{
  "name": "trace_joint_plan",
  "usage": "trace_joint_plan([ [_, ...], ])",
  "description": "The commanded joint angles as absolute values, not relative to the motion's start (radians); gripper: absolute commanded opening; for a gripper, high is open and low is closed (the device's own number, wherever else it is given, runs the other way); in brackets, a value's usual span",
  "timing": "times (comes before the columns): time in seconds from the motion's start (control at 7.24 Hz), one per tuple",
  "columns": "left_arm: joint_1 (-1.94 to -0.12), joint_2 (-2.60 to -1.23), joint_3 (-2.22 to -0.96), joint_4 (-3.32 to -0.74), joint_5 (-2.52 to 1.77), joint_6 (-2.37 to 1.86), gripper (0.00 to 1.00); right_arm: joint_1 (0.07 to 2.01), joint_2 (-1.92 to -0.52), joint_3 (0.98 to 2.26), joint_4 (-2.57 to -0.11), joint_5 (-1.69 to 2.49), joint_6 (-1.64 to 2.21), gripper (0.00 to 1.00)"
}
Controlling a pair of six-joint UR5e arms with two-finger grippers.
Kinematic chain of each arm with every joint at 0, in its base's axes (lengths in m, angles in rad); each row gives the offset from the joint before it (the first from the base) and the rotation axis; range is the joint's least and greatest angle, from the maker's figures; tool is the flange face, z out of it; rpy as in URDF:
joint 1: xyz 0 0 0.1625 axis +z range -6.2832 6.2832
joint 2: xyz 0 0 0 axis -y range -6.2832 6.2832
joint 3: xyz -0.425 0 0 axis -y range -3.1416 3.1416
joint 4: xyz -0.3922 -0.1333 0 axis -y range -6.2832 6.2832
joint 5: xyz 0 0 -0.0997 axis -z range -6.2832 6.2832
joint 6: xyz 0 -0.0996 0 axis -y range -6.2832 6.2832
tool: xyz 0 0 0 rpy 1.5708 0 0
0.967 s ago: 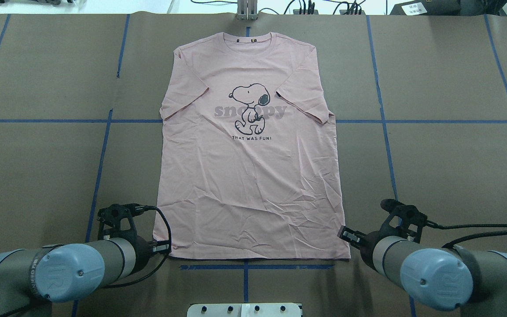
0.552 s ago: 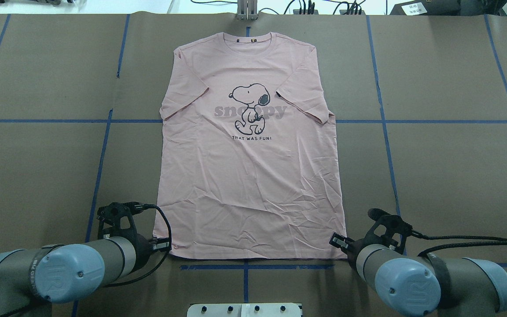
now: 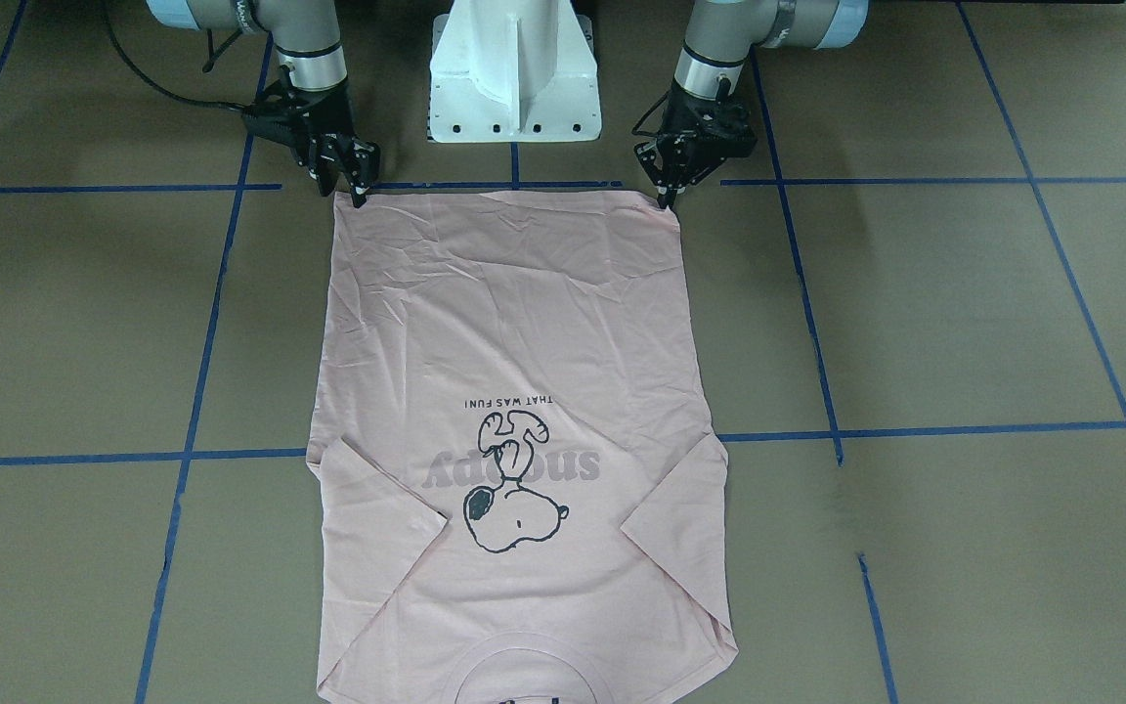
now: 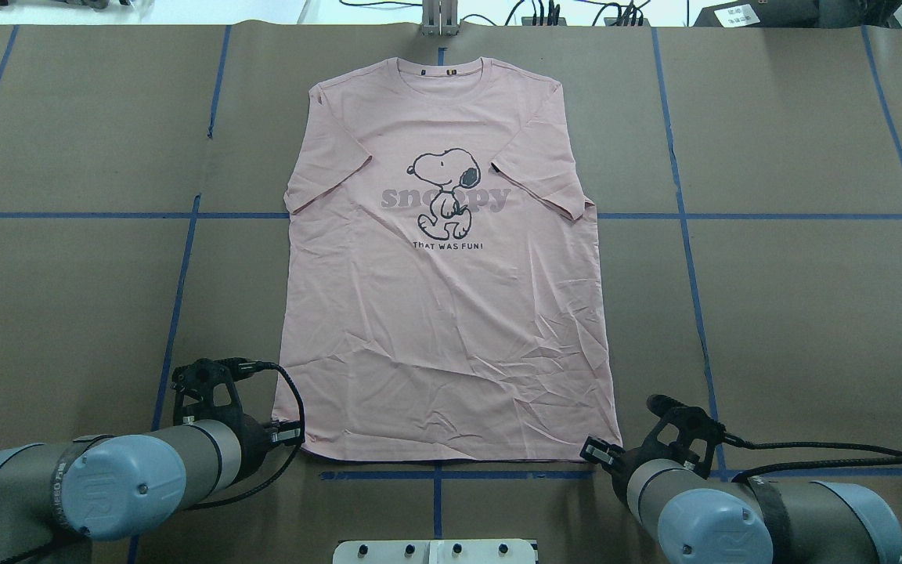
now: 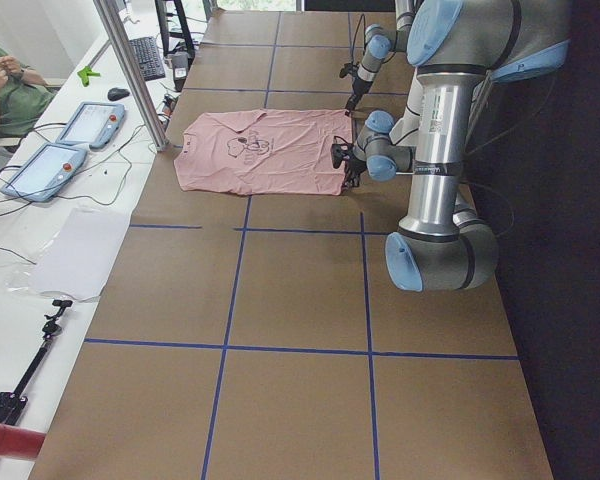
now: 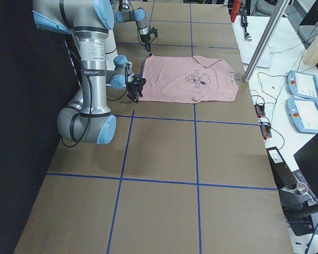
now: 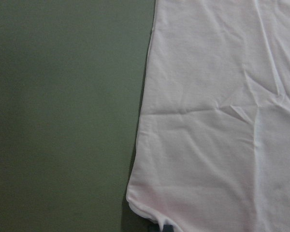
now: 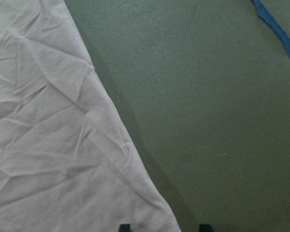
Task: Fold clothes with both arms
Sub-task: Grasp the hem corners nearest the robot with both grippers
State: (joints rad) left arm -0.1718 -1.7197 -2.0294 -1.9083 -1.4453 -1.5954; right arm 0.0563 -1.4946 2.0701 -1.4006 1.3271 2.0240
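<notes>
The pale pink T-shirt [image 4: 443,313] lies flat on the brown table, Snoopy print up, collar at the far edge and hem toward me; it also shows in the front view [image 3: 514,323]. My left gripper [image 3: 666,198] stands at the hem's left corner; in the left wrist view one dark tip [image 7: 166,228] sits mid-frame under the cloth corner [image 7: 217,121], so it looks shut on the hem. My right gripper [image 3: 356,191] is at the hem's right corner, open, its two fingertips [image 8: 124,226] set apart across the cloth's corner [image 8: 48,145].
The white pedestal base [image 3: 514,78] stands between the arms, just on my side of the hem. Blue tape lines [image 4: 185,258] grid the table. A metal post [image 5: 130,70], tablets [image 5: 65,140] and a seated operator [image 5: 0,90] are beyond the collar end.
My right arm has drawn back toward me and moved left, bringing its gripper down to the shirt's near right hem corner. The left arm and the shirt have not moved.
</notes>
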Motion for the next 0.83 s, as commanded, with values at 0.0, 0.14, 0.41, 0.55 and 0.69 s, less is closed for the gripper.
trace_joint_plan([
  [0.0,-0.173,-1.720,-2.029,-1.908,-1.443,-1.595,0.00,0.057,-1.494,2.074,-1.401,1.325,2.025,0.00],
  [0.14,-0.173,-1.720,-2.029,-1.908,-1.443,-1.595,0.00,0.058,-1.496,2.074,-1.401,1.328,2.022,0.00],
  [0.41,-0.175,-1.720,-2.039,-1.908,-1.445,-1.592,0.00,0.081,-1.506,2.121,-1.425,1.335,2.010,0.00],
  [0.55,-0.184,-1.706,-2.102,-1.896,-1.453,-1.557,0.00,0.081,-1.506,2.217,-1.518,1.338,2.010,0.00],
  [0.69,-0.187,-1.704,-2.208,-1.793,-1.457,-1.521,0.00,0.080,-1.502,2.338,-1.658,1.341,2.006,0.00],
])
